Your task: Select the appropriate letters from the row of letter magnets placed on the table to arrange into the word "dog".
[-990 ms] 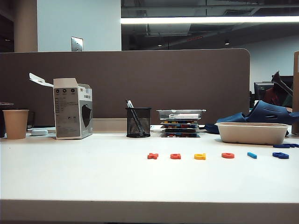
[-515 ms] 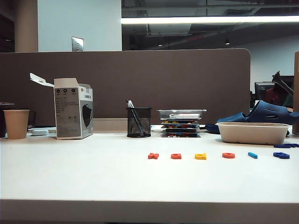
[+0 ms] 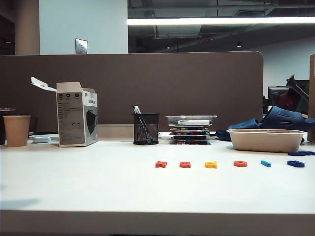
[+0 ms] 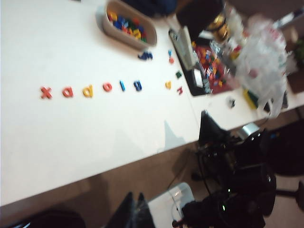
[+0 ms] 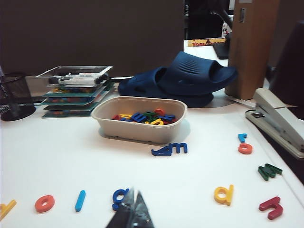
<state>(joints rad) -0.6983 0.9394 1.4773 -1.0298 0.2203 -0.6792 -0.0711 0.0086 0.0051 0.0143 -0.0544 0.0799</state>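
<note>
The row of letter magnets [image 3: 226,163] lies on the white table [image 3: 98,182], toward the right half in my exterior view. From left to right I see a red-orange x [image 3: 161,164], a red-orange letter [image 3: 185,164], the yellow d [image 3: 210,164], the red-orange o [image 3: 240,163], a light blue bar [image 3: 266,163] and the dark blue g [image 3: 295,163], each apart from the next.

The table is plain and smooth, with a brown partition [image 3: 147,83] along its back edge. In front of the partition stand a paper cup [image 3: 16,130], an open white box [image 3: 75,114], a black mesh pen holder [image 3: 146,129], stacked trays [image 3: 190,129] and a beige tub [image 3: 266,139] with loose letters inside. Behind the tub lies a dark blue clog [image 5: 183,78]. A ceiling light strip glows above.

The only writing I can read is "TOBLERONE" on a yellow box [image 5: 208,42] in the right wrist view.

The left gripper [image 4: 134,209] is off the table's front edge with its fingers together. The right gripper [image 5: 134,211] is closed, empty, above the table's front edge, well short of the g.
</note>
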